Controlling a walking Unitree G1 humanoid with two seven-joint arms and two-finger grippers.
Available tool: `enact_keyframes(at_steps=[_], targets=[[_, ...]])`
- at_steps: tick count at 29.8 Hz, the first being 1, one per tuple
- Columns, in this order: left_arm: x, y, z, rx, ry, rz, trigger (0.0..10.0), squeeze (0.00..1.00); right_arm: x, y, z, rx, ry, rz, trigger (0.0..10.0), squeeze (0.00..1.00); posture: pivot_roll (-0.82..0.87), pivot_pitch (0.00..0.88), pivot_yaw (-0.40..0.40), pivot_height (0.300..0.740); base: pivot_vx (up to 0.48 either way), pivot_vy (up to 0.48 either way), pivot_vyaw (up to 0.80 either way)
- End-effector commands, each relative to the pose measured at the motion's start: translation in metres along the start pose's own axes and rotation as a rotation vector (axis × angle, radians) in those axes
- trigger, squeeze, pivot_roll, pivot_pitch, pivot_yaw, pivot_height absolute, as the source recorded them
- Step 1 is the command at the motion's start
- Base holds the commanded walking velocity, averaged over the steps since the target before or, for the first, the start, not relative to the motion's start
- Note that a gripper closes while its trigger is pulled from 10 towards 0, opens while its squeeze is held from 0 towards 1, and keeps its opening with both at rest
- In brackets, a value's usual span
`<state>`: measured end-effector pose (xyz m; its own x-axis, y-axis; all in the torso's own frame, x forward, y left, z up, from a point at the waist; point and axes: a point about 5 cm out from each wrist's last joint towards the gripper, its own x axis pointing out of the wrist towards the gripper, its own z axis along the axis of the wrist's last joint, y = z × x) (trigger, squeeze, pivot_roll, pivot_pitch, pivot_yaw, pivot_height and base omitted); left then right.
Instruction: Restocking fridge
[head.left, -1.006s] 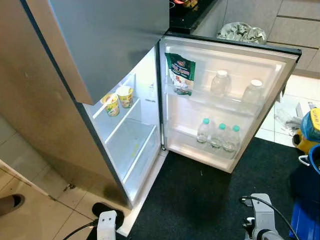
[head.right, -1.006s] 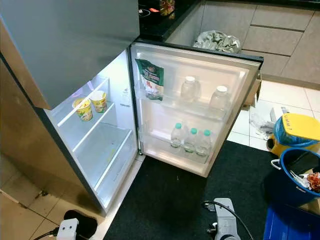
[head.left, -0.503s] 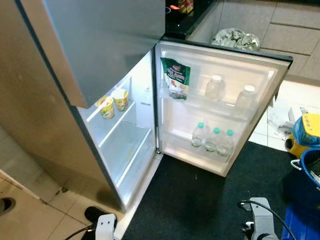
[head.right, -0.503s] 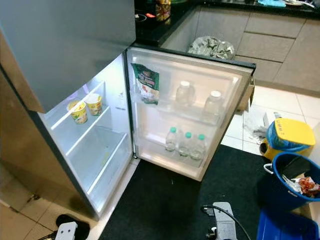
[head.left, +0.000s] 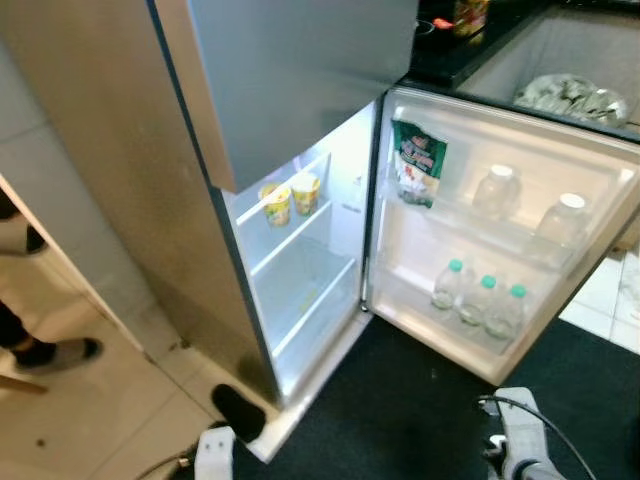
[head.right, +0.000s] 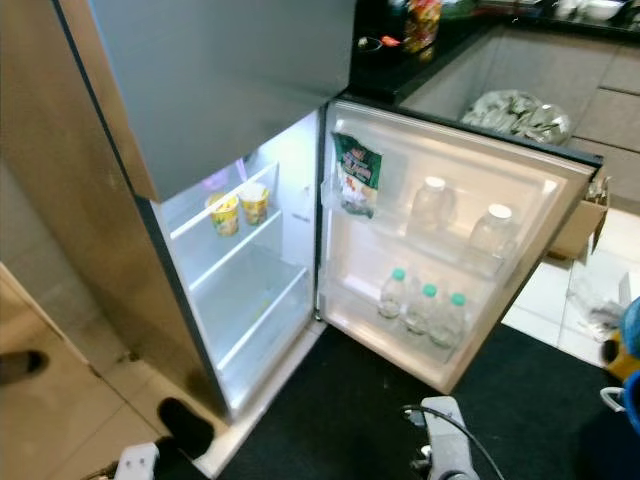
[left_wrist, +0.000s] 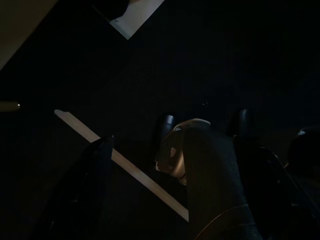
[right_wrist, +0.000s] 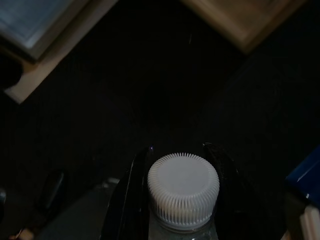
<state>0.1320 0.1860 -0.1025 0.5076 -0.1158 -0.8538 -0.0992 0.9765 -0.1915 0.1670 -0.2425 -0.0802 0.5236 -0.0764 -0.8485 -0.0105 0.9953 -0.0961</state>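
Presently, a white-capped bottle (right_wrist: 183, 192), judged rigid, slippery and moderately heavy, is held at the neck by the closed right gripper (right_wrist: 183, 200) before the open fridge (head.right: 250, 290).

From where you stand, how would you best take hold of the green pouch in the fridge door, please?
Probably grip the green pouch by its upper edge, coming from the front: it stands upright, its lower part behind the door shelf rail.

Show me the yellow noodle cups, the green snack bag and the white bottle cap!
Yellow noodle cups (head.left: 277, 203): left eye view, left cup's side.
Green snack bag (head.left: 417, 164): left eye view, bag's front.
White ribbed bottle cap (right_wrist: 183, 185): right wrist view, cap's top.
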Motion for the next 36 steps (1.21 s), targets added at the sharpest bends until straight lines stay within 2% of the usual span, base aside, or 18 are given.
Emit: enact_keyframes(at_steps=[1, 3, 15, 21, 26, 32, 36], targets=[[-0.0002, 0.0018, 0.0011, 0.005, 0.006, 0.000, 10.0, 0.00, -0.0005, -0.0026, -0.0012, 0.017, 0.005, -0.015, 10.0, 0.00, -0.04, 0.000, 0.008, 0.740, 0.000, -0.465, 0.00], [0.0000, 0.0014, 0.0012, -0.017, -0.001, 0.006, 10.0, 0.00, -0.0008, -0.0036, -0.0016, 0.013, 0.005, -0.016, 10.0, 0.00, -0.04, 0.000, 0.008, 0.740, 0.000, -0.167, 0.00], [-0.0013, 0.0049, 0.0007, 0.009, -0.003, 0.012, 10.0, 0.00, -0.0014, -0.0050, -0.0038, -0.007, 0.012, -0.016, 10.0, 0.00, -0.04, 0.000, 0.009, 0.740, 0.000, 0.000, 0.00], [-0.0004, 0.0032, 0.0046, -0.022, -0.019, -0.008, 10.0, 0.00, -0.0010, -0.0016, -0.0050, -0.009, 0.015, -0.008, 10.0, 0.00, -0.03, 0.000, 0.006, 0.740, 0.000, 0.000, 0.00], [-0.0001, 0.0003, 0.0017, 0.000, -0.002, -0.024, 10.0, 0.00, -0.0009, -0.0006, -0.0056, -0.012, 0.017, -0.005, 10.0, 0.00, -0.03, 0.000, 0.004, 0.740, 0.000, -0.470, 0.00], [-0.0001, -0.0003, 0.0010, -0.023, -0.006, -0.024, 10.0, 0.00, -0.0009, -0.0009, -0.0055, -0.016, 0.017, -0.004, 10.0, 0.00, -0.03, 0.000, 0.002, 0.740, 0.000, -0.465, 0.00], [-0.0006, 0.0028, 0.0022, -0.025, -0.023, 0.008, 10.0, 0.00, -0.0006, -0.0010, -0.0031, -0.019, 0.012, -0.004, 10.0, 0.00, -0.03, 0.000, 0.003, 0.740, 0.000, 0.000, 0.00]])
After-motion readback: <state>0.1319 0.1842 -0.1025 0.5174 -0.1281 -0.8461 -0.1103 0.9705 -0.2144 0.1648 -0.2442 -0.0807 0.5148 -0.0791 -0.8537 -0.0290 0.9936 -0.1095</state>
